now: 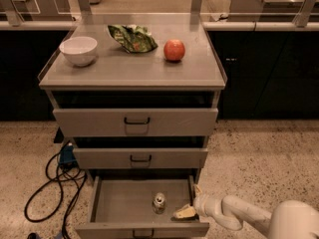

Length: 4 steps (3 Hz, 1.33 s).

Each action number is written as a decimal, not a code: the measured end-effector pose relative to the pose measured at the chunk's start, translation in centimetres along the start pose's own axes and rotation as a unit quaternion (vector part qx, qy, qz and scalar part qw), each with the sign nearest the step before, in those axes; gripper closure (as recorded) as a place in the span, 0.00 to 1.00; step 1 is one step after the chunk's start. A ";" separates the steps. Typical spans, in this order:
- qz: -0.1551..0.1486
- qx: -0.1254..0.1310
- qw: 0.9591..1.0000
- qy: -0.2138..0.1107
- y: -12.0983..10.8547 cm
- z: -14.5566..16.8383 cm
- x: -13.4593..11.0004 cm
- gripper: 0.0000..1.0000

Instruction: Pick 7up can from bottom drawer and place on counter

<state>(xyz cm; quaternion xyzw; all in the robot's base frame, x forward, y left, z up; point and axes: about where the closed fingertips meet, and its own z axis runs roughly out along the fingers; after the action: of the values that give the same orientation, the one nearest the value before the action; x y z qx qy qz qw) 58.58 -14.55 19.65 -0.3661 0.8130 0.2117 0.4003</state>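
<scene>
Camera view, entry one: can, upright in your pulled-out bottom drawer, exposed for reaching. Entry two: gripper, just right of the can at the drawer's right side; fingers spread, holding nothing, apparently posed for your grasp.

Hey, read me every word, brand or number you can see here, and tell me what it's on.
Nothing here can be read.
Can in the bottom drawer: print too small to read.
Green bag on the counter: print not legible.
Gripper, open, just right of the can: no marking visible.
</scene>
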 end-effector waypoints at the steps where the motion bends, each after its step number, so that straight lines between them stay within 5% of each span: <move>1: 0.031 -0.039 0.999 -0.006 1.7 2.7 3.9 0.00; 4: 0.022 -0.030 0.999 -0.003 1.4 2.3 2.2 0.00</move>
<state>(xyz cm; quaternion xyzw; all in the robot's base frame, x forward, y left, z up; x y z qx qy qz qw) 57.73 -13.16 16.59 -0.3592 0.8128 0.2464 0.3869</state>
